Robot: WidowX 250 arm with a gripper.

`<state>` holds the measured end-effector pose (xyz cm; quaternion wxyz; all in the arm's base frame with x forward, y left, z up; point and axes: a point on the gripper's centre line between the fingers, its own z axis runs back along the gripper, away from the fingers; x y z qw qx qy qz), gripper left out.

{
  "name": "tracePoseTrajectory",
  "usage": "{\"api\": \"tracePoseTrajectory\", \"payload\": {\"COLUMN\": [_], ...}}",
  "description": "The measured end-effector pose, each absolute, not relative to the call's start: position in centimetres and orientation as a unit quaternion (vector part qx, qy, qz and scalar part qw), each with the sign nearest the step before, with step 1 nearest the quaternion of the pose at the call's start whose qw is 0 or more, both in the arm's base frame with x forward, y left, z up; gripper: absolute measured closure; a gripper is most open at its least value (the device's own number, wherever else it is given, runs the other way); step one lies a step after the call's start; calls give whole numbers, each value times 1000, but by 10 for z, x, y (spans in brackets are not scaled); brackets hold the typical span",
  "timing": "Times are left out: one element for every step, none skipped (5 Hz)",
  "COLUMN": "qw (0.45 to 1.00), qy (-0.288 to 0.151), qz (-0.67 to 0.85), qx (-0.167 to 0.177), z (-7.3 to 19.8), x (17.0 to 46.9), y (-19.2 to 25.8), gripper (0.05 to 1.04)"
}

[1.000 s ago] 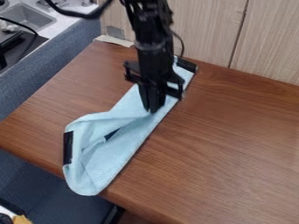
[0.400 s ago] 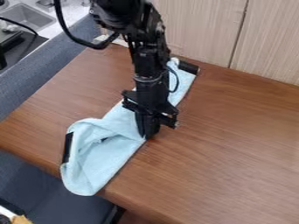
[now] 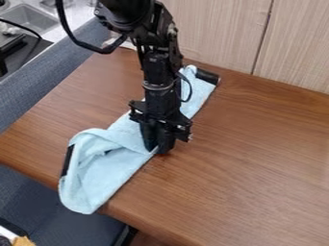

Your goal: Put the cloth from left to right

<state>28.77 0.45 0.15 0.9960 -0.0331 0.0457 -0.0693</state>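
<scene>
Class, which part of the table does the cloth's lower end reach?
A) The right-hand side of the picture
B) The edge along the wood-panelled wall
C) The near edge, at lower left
C: the light blue cloth spreads down to the near lower-left edge of the wooden table.

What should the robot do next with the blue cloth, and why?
Perhaps ease the cloth to the right, if the gripper has hold: it is down at the cloth's edge, and the wooden table stretches well to the cloth's right.
</scene>
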Motion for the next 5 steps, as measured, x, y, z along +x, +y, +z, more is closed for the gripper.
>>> {"api": "tracePoseTrajectory", "payload": {"qw": [997,998,998,998,996], "qy": [28,13,-6,-32,-47], "qz": [-64,-63,-63,-61,-71], "qx": [-31,-30,-24,-12,-8], "z": [17,34,54,80,95], "x": [289,289,288,282,271], "y": [9,10,11,17,18], "gripper": [301,86,81,83,83]}}
